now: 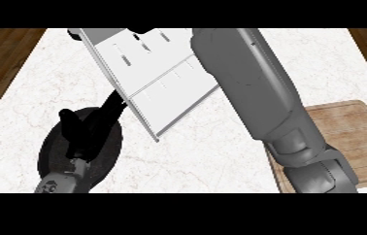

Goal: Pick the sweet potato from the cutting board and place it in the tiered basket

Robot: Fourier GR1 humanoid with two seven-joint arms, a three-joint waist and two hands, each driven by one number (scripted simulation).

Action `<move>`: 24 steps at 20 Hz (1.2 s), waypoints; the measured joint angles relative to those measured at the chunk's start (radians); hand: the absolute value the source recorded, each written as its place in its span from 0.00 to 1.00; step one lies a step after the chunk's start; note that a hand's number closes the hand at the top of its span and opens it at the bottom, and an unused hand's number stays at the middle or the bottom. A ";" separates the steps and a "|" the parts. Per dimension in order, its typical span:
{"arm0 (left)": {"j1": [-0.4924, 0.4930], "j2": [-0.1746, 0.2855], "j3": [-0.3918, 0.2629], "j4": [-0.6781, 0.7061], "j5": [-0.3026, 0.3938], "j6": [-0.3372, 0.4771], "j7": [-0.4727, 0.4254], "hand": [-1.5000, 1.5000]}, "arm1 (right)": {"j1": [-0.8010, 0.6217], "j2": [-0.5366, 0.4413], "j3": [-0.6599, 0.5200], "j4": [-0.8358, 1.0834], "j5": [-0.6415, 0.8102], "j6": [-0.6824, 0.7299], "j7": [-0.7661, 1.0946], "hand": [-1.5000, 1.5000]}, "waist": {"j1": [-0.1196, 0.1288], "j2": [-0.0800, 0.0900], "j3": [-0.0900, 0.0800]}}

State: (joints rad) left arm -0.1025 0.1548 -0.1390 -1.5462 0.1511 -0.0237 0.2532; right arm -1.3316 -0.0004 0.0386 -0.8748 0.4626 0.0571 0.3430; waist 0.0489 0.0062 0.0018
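The white tiered basket (154, 78) stands tilted across the upper middle of the head view, its slotted shelves facing me. My right forearm (251, 93) rises from the lower right over the basket's right side and runs out under the view's top edge, so its hand is out of sight. The sweet potato shows nowhere. At the right edge lies the wooden cutting board (341, 127), with its visible part bare. My left hand (84, 132) rests open at the lower left, fingers pointing up toward the basket's lower corner.
The white marble counter (208, 151) fills most of the view. Dark wooden floor (16, 47) shows past its left edge. A dark round pan lies under my left hand.
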 measured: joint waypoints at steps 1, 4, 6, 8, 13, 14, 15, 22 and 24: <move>-0.001 0.001 0.000 0.000 0.004 -0.009 -0.002 0.50 | 0.003 0.000 -0.003 0.015 -0.044 -0.027 -0.009 1.00 | 0.007 0.002 -0.001; -0.020 -0.007 -0.010 0.010 0.001 -0.015 0.006 0.50 | -0.007 0.000 0.026 0.075 -0.183 -0.084 -0.048 0.00 | 0.025 0.007 -0.001; -0.026 -0.006 -0.007 0.011 0.007 -0.022 0.015 0.50 | -0.022 0.000 0.054 0.122 -0.260 -0.099 -0.089 0.00 | 0.030 0.008 -0.001; -0.032 -0.006 -0.006 0.018 0.008 -0.031 0.008 0.50 | -0.039 0.000 0.092 0.160 -0.336 -0.119 -0.129 0.00 | 0.039 0.009 -0.002; -0.049 -0.015 -0.006 0.031 0.001 -0.030 0.013 0.50 | -0.066 0.000 0.211 0.194 -0.503 -0.211 -0.224 0.00 | 0.048 0.009 -0.003; -0.044 -0.019 -0.008 0.031 -0.005 -0.026 0.003 0.50 | -0.071 0.000 0.224 0.190 -0.528 -0.236 -0.241 0.00 | 0.045 0.008 -0.002; -0.038 -0.020 -0.011 0.027 -0.009 -0.027 -0.004 0.50 | -0.085 0.000 0.231 0.198 -0.548 -0.265 -0.257 0.00 | 0.047 0.009 -0.003; -0.019 -0.004 0.021 0.013 0.005 -0.030 0.020 0.50 | -0.123 0.000 0.216 0.255 -0.630 -0.453 -0.306 0.00 | 0.014 0.003 -0.001; -0.003 0.001 0.030 0.002 0.007 -0.029 0.024 0.50 | -0.130 -0.015 0.181 0.266 -0.645 -0.472 -0.277 0.00 | -0.003 -0.001 0.000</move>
State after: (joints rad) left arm -0.1053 0.1556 -0.1091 -1.5437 0.1577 -0.0523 0.2769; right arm -1.4612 -0.0152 0.2201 -0.6087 -0.1824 -0.4146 0.0656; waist 0.0459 0.0051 0.0020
